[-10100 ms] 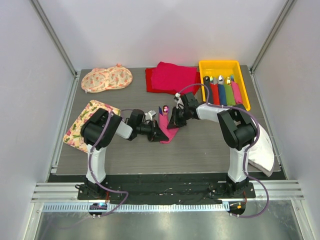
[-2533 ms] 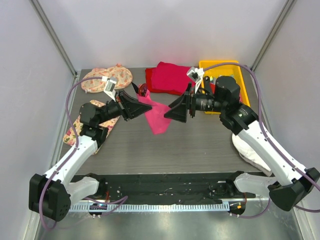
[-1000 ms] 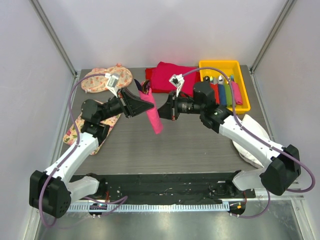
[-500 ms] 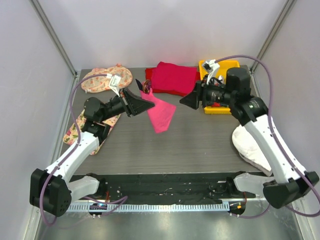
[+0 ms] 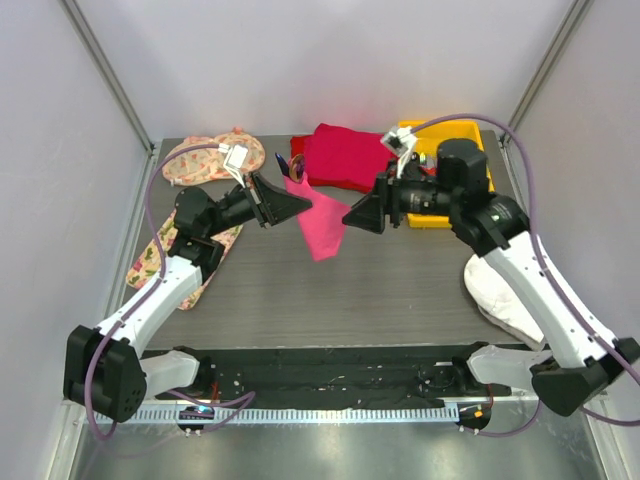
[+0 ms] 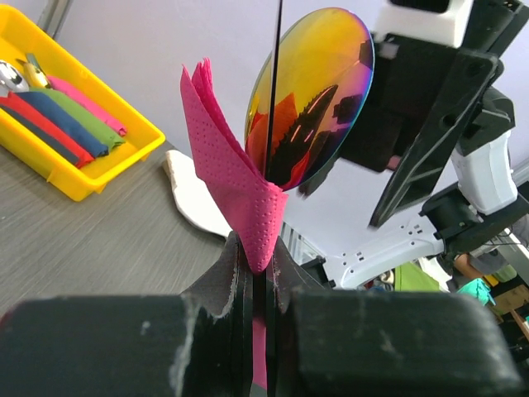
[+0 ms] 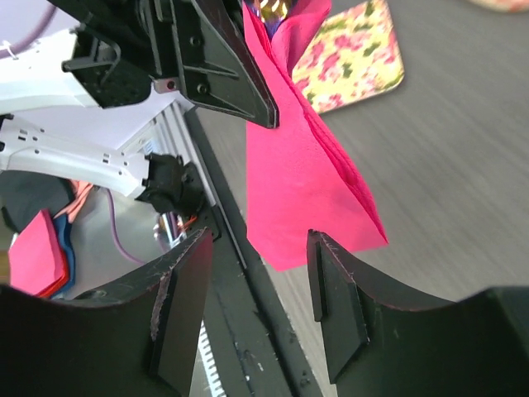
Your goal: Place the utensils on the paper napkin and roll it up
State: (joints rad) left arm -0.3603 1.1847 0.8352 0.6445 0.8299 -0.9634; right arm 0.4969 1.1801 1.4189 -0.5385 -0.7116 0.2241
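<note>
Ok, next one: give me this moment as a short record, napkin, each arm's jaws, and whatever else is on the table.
napkin: paper napkin held in the air, hanging loose, not rolled
left arm: left gripper, jaws shut on the napkin's upper end
utensil: shiny spoon head rises from those jaws beside the napkin
right arm: right gripper, jaws open at the napkin's lower edge, no grip
tray: yellow tray, far right corner, cutlery rolled in coloured napkins inside
other: red cloth pile, floral mats
</note>
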